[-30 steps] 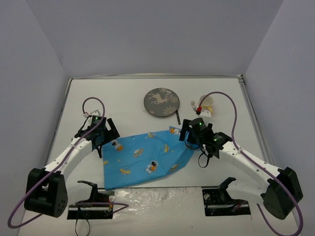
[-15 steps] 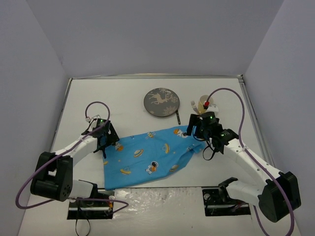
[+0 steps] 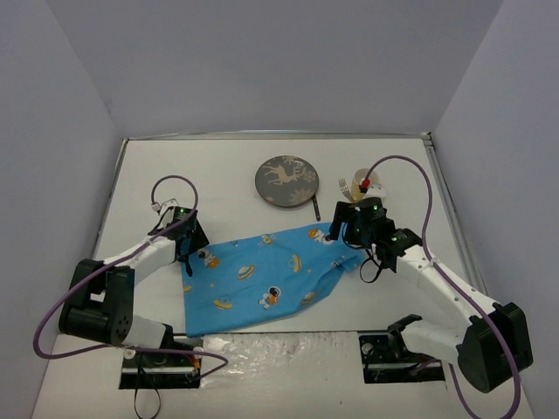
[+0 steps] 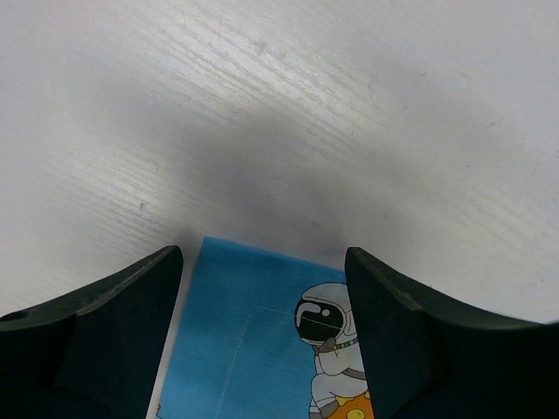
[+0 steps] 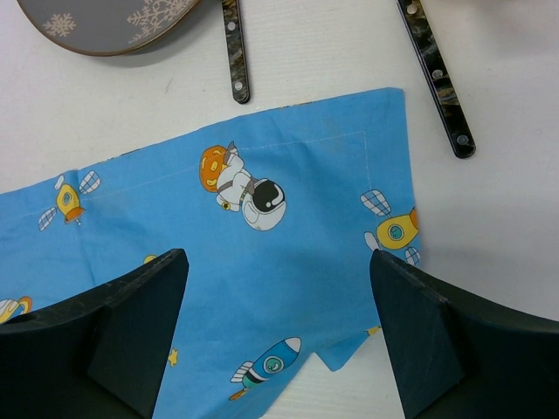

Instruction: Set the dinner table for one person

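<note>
The dinner table (image 3: 227, 166) is a large white top with a thin metal rim. A blue cartoon-print placemat (image 3: 262, 279) lies on it at the middle, skewed, with its right edge rumpled. My left gripper (image 3: 186, 249) is open and empty over the mat's far left corner (image 4: 253, 332). My right gripper (image 3: 345, 229) is open and empty above the mat's far right corner (image 5: 349, 157). A grey plate with a deer print (image 3: 286, 182) lies behind the mat. It also shows in the right wrist view (image 5: 105, 17).
A dark-handled piece of cutlery (image 3: 315, 208) lies right of the plate and a fork (image 3: 344, 187) lies beyond it. Two dark handles (image 5: 234, 52) (image 5: 437, 78) show past the mat. A pale round thing (image 3: 360, 175) is partly hidden by the right arm. White walls enclose the table.
</note>
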### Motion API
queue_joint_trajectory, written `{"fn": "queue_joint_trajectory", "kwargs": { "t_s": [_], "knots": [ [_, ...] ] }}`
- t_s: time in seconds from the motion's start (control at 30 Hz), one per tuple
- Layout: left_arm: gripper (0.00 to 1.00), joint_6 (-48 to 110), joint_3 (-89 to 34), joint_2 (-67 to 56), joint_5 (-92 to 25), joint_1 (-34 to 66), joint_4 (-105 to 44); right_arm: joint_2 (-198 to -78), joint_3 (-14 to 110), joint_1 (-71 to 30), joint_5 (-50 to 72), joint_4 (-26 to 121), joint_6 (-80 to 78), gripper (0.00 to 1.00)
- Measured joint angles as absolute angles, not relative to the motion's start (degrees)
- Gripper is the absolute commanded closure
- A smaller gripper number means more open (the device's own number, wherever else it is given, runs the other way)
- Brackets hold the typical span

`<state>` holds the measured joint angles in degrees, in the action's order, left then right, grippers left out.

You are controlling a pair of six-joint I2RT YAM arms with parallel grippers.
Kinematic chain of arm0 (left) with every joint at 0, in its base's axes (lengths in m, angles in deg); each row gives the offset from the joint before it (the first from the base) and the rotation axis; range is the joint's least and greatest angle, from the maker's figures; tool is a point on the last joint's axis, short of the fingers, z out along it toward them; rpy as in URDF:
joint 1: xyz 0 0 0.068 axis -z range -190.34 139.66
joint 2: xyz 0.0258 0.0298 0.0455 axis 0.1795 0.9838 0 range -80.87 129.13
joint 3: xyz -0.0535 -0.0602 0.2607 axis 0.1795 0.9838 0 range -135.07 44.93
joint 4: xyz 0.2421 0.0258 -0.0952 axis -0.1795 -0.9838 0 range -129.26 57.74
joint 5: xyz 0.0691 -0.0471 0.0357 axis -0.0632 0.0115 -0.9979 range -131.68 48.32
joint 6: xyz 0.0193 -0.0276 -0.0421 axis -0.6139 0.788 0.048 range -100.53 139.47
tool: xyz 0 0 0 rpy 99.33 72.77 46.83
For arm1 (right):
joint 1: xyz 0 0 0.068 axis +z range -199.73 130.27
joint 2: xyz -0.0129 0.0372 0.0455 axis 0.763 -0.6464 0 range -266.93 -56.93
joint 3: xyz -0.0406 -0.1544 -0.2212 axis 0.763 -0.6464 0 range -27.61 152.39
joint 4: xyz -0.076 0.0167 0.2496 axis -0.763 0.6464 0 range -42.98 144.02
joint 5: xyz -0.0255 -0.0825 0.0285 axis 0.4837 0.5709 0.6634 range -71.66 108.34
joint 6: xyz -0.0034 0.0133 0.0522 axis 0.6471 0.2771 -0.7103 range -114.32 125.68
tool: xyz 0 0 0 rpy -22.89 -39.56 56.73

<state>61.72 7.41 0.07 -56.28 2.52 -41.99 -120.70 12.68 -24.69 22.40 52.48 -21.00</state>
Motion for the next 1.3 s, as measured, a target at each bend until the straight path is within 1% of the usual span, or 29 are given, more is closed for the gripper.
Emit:
{"fn": "queue_joint_trajectory", "kwargs": {
  "t_s": [0.13, 0.4, 0.53, 0.7, 0.9, 0.97, 1.1, 1.13, 1.3],
  "knots": [
    [0.31, 61.82, 7.41, -0.12, -55.97, 2.52, -42.36, -122.06, 12.66, -25.08, 22.33, 52.06, -21.04, 0.18],
    [0.3, 62.26, 6.89, -0.47, -54.89, 2.81, -44.9, -125.16, 12.63, -26.56, 20.98, 50.86, -21.26, 0.18],
    [0.32, 62.23, 6.58, -0.51, -54.84, 3.1, -46.43, -125.69, 12.21, -27.11, 20.4, 49.99, -21.45, 0.18],
    [0.53, 62.07, 5.15, 0.82, -55.37, 3.57, -48.64, -127.69, 11.75, -28.47, 18.55, 48.4, -22.1, 0.18],
    [0.7, 62.29, 4.29, 1.51, -55.07, 4.2, -49.44, -129.32, 11.75, -29.54, 16.83, 47.39, -22.72, 0.19],
    [0.81, 62.3, 4.22, 1.56, -55.07, 4.53, -49.55, -129.59, 11.75, -29.7, 16.5, 47.23, -22.75, 0.19],
    [0.98, 62.45, 4.06, 1.63, -54.82, 4.85, -49.62, -130.07, 11.75, -29.83, 16.32, 46.98, -22.76, 0.19],
    [1.0, 62.47, 4.0, 1.69, -54.71, 4.94, -49.64, -130.24, 11.75, -29.83, 16.32, 46.84, -22.76, 0.2],
    [1.0, 62.07, 3.08, 1.85, -54.33, 5.08, -52.11, -132.74, 12.09, -29.83, 16.38, 46.19, -22.68, 0.21]
  ]
}}
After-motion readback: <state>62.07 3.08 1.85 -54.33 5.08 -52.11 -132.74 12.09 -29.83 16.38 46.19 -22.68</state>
